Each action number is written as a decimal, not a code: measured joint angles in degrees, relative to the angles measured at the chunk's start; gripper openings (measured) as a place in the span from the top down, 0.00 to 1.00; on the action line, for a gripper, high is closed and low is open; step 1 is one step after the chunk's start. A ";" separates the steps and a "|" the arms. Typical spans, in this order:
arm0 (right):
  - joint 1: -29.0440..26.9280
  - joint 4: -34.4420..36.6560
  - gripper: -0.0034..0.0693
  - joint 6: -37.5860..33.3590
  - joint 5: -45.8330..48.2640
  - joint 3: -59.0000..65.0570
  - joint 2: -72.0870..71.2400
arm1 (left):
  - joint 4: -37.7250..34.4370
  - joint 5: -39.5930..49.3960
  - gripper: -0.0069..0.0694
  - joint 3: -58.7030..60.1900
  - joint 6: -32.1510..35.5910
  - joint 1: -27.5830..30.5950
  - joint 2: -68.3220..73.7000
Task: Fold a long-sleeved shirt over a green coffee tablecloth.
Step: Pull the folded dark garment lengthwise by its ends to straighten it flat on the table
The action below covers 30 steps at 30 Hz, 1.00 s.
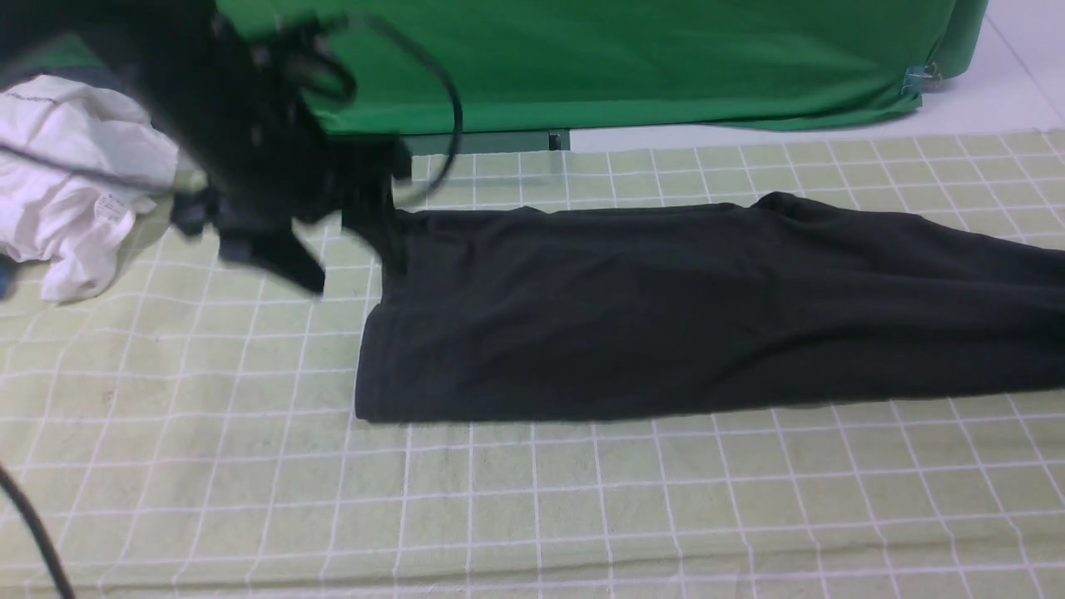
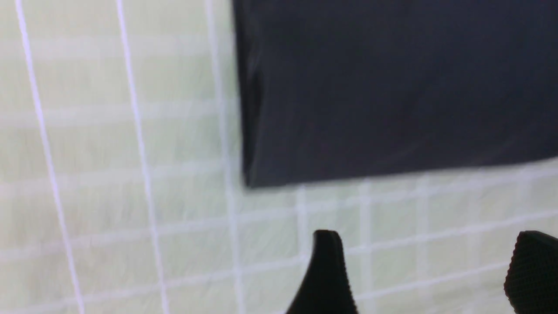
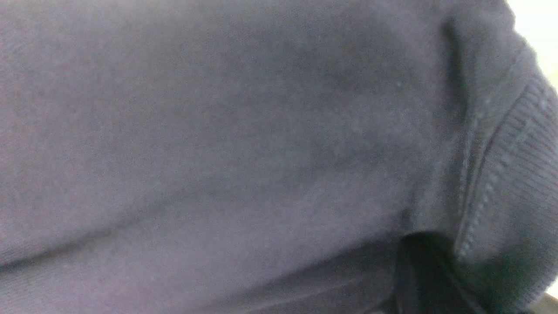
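Nearest you, the green coffee tablecloth (image 1: 532, 499) is covering the tabletop, and the long-sleeved shirt (image 1: 666, 316) is lying mid-cloth as a long band, so you are working mid-fold. Your left pincer (image 2: 429, 244) is hovering with its jaws apart, just beside a corner of the shirt. Your right pincer is closed and seems to be pinching a ribbed edge, though that view is too close to be sure. The next move is calling for a second grip. Beyond, a white garment (image 1: 75, 175) and deep green fabric (image 1: 624, 66) are sitting.

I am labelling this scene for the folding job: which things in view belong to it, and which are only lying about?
Job: black long-sleeved shirt; checked pale green tablecloth.
Lying about: crumpled white garment; deep green backdrop fabric.
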 joint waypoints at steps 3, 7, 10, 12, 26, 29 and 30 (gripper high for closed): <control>0.04 -0.04 0.93 0.00 0.11 0.00 0.00 | -0.11 -9.11 0.24 10.83 -0.55 -0.51 1.07; 0.04 -0.18 0.93 0.00 0.11 0.00 0.00 | -0.28 -16.82 0.24 16.07 -0.83 -0.51 3.05; 0.04 -0.18 0.93 0.00 0.11 0.00 0.00 | -0.79 -21.20 0.24 16.61 -0.83 -0.59 4.63; 0.04 -0.18 0.93 0.00 0.11 0.00 0.00 | -1.59 -23.04 0.24 16.73 -0.83 -0.59 5.22; 0.04 -0.18 0.93 -0.25 -0.09 0.00 0.00 | -4.88 -27.88 0.60 16.43 0.45 -0.65 9.18; 0.04 -0.13 0.93 -1.43 0.51 0.00 0.00 | -5.74 -28.69 0.80 16.43 1.55 -0.81 9.19; 0.04 -0.13 0.93 -1.80 1.18 0.00 -0.27 | -5.74 -28.69 0.85 16.48 2.05 -0.81 8.68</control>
